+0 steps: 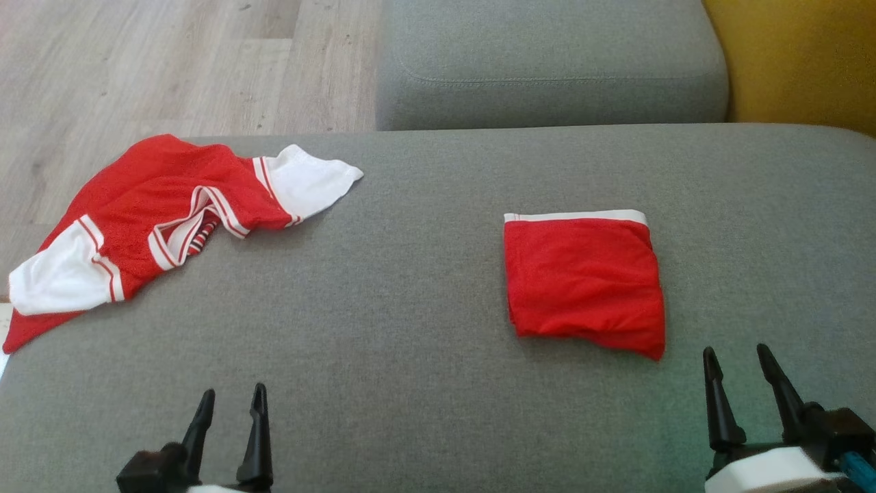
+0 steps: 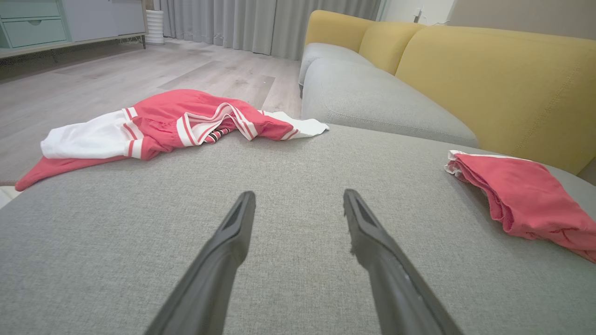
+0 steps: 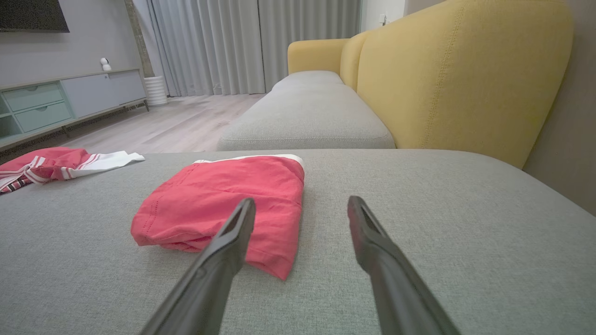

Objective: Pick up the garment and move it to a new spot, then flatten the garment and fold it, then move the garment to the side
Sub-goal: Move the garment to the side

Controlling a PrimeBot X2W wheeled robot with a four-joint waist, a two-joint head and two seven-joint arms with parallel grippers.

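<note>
A wide grey seat cushion (image 1: 410,308) carries two pieces of clothing. On the cushion's right half lies the folded red garment (image 1: 585,281), a neat flat rectangle with a white band along the side nearest the cushion's far edge; its near right corner sticks out a little. At the cushion's far left corner a red and white jersey (image 1: 164,205) lies crumpled, its white sleeves spread out and its lower part draped over the cushion's left edge. The two pieces are well apart, with bare grey fabric between them. The left gripper (image 1: 233,392) hovers over the cushion's near edge on the left, fingers spread wide and holding nothing. The right gripper (image 1: 736,350) hovers over the cushion's near right corner, just beside the folded garment's near edge without touching it, fingers also spread wide and empty. Beyond the cushion's far edge sit a second grey seat (image 1: 547,61), a yellow backrest (image 1: 801,55) and a pale wooden floor (image 1: 137,61).
</note>
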